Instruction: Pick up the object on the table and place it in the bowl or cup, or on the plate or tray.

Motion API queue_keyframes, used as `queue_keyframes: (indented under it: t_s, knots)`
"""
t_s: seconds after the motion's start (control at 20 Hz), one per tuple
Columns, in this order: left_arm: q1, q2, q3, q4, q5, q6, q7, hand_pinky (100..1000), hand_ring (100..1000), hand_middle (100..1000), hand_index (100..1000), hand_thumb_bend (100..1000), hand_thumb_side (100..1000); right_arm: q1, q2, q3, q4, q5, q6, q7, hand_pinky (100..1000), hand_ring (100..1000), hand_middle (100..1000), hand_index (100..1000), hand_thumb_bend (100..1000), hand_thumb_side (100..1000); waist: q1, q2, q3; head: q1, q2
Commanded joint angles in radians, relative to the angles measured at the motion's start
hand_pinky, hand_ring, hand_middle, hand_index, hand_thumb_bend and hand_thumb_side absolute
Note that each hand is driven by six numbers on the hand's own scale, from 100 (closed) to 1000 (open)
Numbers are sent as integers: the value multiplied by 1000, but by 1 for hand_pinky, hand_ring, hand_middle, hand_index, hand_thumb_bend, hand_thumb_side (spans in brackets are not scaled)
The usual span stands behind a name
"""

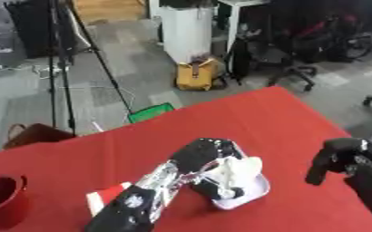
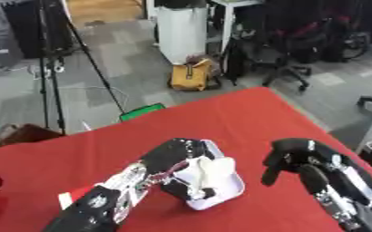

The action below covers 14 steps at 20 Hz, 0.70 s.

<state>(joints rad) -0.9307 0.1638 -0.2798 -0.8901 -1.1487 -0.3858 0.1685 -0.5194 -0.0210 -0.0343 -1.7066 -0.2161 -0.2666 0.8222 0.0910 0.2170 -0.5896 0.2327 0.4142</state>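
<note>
While the left hand is working over the tray, these lines are setting out how things are lying on the red table.

Left hand [image 2: 191,168]: it is reaching in from the near left, its fingers curling down round a white object and holding it.

White object [image 2: 211,171]: pale and crumpled-looking, it is sitting in the left hand's grasp directly above the tray; what it is cannot be made out. Whether it is already touching the tray floor is not clear.

Tray [image 2: 230,189]: a small pale tray, lying near the middle of the table [image 1: 261,118], just under and slightly right of the left hand; only its near right corner and far edge are showing.

Key relation: the object is lying between the left hand's fingers and over the tray, so the drop is running downward, not sideways. Its long axis seems to be running from left to right, across the tray.

Right hand [image 2: 288,159]: it is hanging just right of the tray, fingers curled downward, gripping nothing, apart from the object.

Nearer hand: the left, which is already carrying the object; the right is looking idle.

Red cup [image 1: 0,195]: it is standing at the near left edge, well apart from the action.

Step, as a judgement: the placing is looking nearly finished, with letting go still to come.
</note>
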Motion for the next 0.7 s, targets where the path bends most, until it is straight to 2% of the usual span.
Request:
queue_keyframes:
  t_s: [0.05,0.25,0.3,0.45,0.7]
  knots:
    - [-21,20,6,-8,-40,-2,14,723,733,770,827,1000,583,-17,-3,2,-23,-9,-2,7,542,530,633,834,100,593,-7,-12,-1,4,-13]
    - [-12,25,11,-25,-80,5,13,789,785,808,846,1000,641,-14,-8,-2,-18,-7,-6,8,542,530,633,834,100,594,-9,-15,10,-3,-5]
    - [-14,29,17,-35,-77,7,19,799,786,807,848,1000,689,-13,-9,-4,-17,-6,-6,6,542,530,633,834,100,593,-11,-17,15,-6,-4]
    - [-15,46,35,-77,-39,4,53,798,780,800,843,1000,689,-11,-14,-9,-15,-3,-9,1,542,530,633,834,100,593,-15,-23,29,-14,-1]
    - [-63,114,122,-190,41,10,127,778,750,768,820,1000,695,7,-22,-17,-4,7,-13,-6,542,530,633,833,100,592,-28,-43,75,-47,7]
